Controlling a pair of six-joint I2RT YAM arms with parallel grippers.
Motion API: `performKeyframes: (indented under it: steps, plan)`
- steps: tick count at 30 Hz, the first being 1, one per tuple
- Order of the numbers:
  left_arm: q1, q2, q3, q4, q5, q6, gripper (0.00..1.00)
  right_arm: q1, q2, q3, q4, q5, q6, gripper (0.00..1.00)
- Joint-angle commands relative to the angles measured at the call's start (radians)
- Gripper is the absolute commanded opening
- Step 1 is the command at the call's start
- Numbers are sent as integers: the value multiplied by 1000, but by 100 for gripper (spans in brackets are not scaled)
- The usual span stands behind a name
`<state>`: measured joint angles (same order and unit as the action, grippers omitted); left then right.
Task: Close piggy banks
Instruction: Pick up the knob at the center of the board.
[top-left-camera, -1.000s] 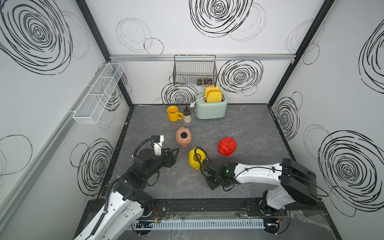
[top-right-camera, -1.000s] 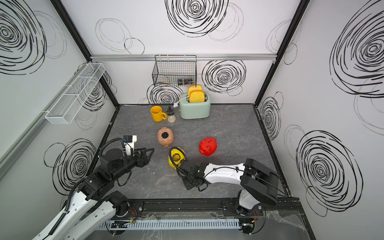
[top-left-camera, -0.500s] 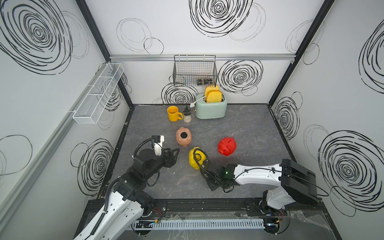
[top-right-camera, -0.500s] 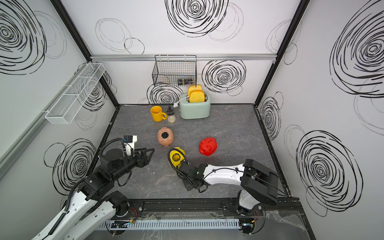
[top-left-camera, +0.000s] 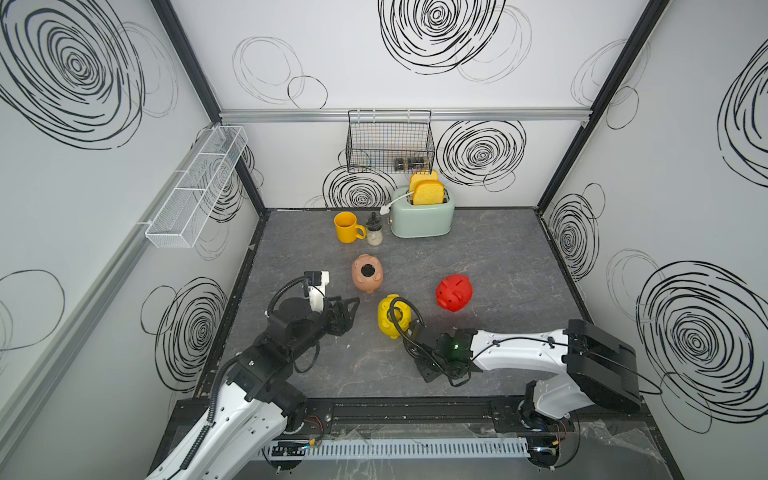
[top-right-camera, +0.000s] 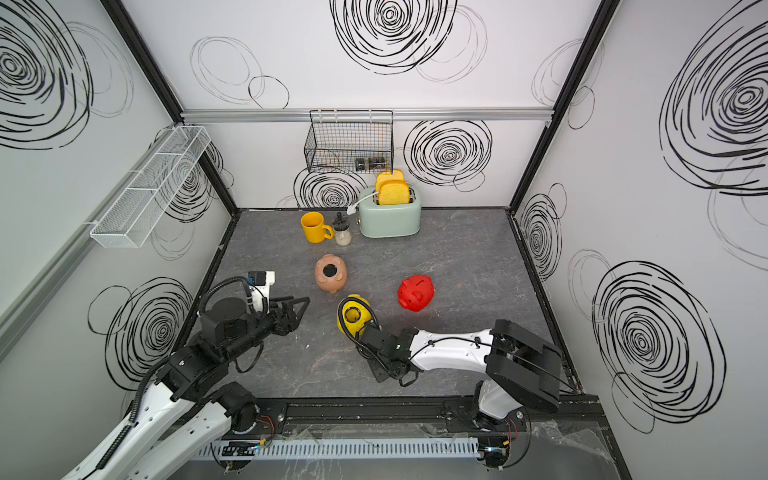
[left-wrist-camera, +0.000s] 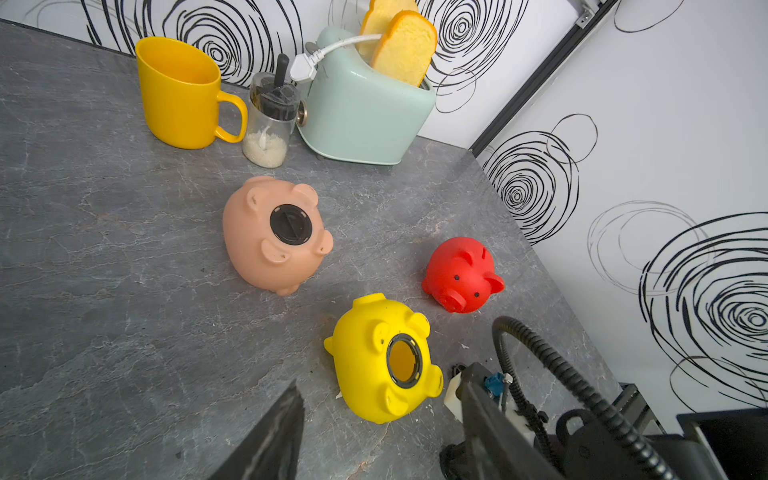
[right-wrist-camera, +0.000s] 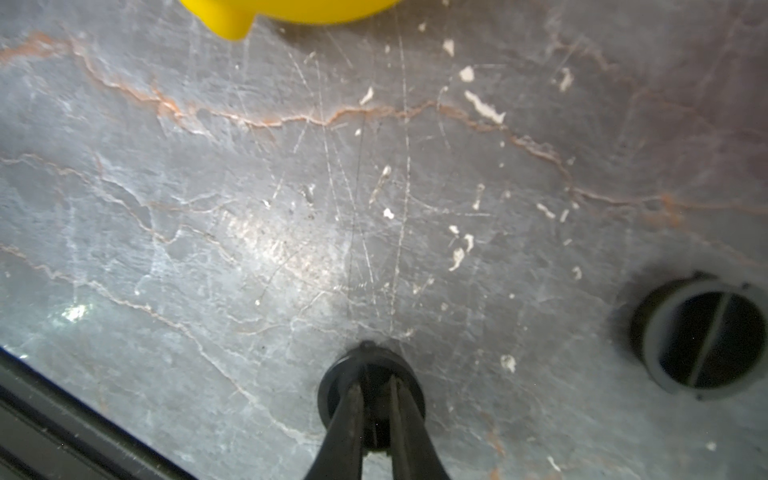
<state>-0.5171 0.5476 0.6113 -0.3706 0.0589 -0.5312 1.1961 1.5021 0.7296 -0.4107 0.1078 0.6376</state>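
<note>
Left hand (top-left-camera: 352, 311) open, right hand (right-wrist-camera: 374, 399) pinched.

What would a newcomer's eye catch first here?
Three bright piggy banks sit mid-table: the pink pig lies belly-up with a black plug fitted, the yellow pig belly-up with its hole open, and the red pig to their right. Near the yellow one, the right gripper pinches a second plug on the table. A third plug lies loose nearby.

Pink pig (left-wrist-camera: 253, 245): belly up, hole plugged blk. Yellow pig (left-wrist-camera: 361, 357): nr it, tilted belly up, hole open. Red pig (left-wrist-camera: 457, 266): upright, apart.
</note>
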Motion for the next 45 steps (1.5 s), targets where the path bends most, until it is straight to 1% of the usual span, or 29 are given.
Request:
performKeyframes:
  steps: [1, 7, 14, 23, 27, 30, 35, 45]
  plan:
    - [-7, -8, -7, 11, -16, 1, 64, -14, -4, -46, -128, 40, 38, 18]
    - [-6, -9, -7, 12, -16, 2, 65, -29, -20, -50, -148, 34, 33, 20]
    - [-9, -9, -7, 11, -17, 2, 64, -33, -5, -55, -157, 33, 30, 19]
    - [-11, -7, -5, 10, -19, 2, 64, -32, 30, -42, -182, 45, 38, 11]
    - [-12, -6, -7, 11, -21, 0, 65, -35, 25, -31, -192, 64, 40, 3]
    - [-12, -3, -7, 11, -20, 0, 65, -39, 20, -27, -187, 69, 33, 0]
    - [0, 7, -7, 17, -9, 2, 65, -57, 7, -38, -157, 39, 15, 0]
    - [9, 21, -16, 39, 14, -9, 65, -132, -61, -44, -132, -3, -21, 0]
